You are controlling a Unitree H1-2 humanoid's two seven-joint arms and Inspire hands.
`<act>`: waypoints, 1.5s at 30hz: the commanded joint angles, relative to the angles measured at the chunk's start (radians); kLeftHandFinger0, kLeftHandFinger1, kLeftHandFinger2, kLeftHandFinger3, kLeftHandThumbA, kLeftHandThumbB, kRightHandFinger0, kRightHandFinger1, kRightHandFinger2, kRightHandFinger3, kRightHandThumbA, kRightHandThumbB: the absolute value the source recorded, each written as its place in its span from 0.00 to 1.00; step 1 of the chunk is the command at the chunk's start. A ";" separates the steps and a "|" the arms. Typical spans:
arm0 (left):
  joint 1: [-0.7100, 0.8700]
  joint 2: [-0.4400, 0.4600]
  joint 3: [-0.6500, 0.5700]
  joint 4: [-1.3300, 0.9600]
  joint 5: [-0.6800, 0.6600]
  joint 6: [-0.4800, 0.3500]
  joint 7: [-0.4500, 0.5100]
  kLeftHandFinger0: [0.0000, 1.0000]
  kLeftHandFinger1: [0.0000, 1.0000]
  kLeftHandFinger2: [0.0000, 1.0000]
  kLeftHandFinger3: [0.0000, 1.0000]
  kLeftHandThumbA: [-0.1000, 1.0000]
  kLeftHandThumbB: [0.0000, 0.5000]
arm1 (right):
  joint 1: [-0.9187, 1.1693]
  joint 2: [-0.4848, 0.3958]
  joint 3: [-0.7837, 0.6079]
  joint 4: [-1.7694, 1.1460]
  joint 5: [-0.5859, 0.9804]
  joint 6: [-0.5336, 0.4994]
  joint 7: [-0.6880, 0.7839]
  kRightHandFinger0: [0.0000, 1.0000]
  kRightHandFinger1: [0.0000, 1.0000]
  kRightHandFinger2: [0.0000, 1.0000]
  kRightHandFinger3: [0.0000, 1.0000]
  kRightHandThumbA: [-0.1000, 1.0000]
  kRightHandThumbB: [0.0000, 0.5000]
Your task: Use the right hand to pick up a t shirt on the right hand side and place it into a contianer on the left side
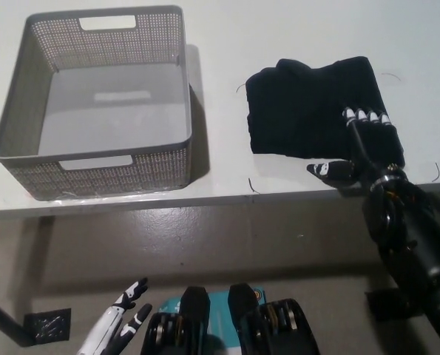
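Item one: a white table (227, 29), its near edge running across the middle of the head view, with grey floor (227, 244) below that edge. Item two: a grey perforated container (27, 159), rectangular, open-topped, with a slot handle in its far wall and another in its near wall; it stands on the table with its interior bare and serves here as the landmark. Item three: a black t shirt (308, 107), folded into a rough square, lying flat on the table well to the right of the container, apart from it, with a strip of bare table between the two; its near edge lies close to the table's near edge. Loose dark threads lie on the table around the garment. Item four: the black right hand (364, 148), reaching in from the lower right, far right of the container, resting over the near right corner of the t shirt; its fingers (365, 116) lie extended on top of the cloth, pale tips pointing away, the thumb spread out to the side along the garment's near edge, nothing gathered or grasped. Item five: the white left hand (120, 318), below and in front of the container, off the table and over the floor, fingers loose and apart, holding nothing.
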 commanded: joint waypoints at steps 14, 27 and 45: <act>-0.006 -0.006 -0.007 -0.073 -0.028 0.024 -0.032 1.00 1.00 1.00 1.00 1.00 0.89 | -0.257 0.075 -0.111 0.426 0.199 -0.334 -0.405 1.00 1.00 1.00 1.00 0.55 0.59; -0.020 -0.017 -0.007 -0.052 -0.029 0.008 -0.030 1.00 1.00 1.00 1.00 1.00 0.89 | -0.243 0.102 -0.290 0.453 0.330 -0.611 -0.625 0.54 0.64 0.75 0.73 0.00 0.22; -0.018 -0.036 -0.034 -0.049 0.017 0.025 -0.015 1.00 1.00 1.00 1.00 1.00 0.98 | -0.455 0.134 -0.367 0.240 0.397 -0.489 -0.622 0.44 0.54 0.67 0.73 0.00 0.32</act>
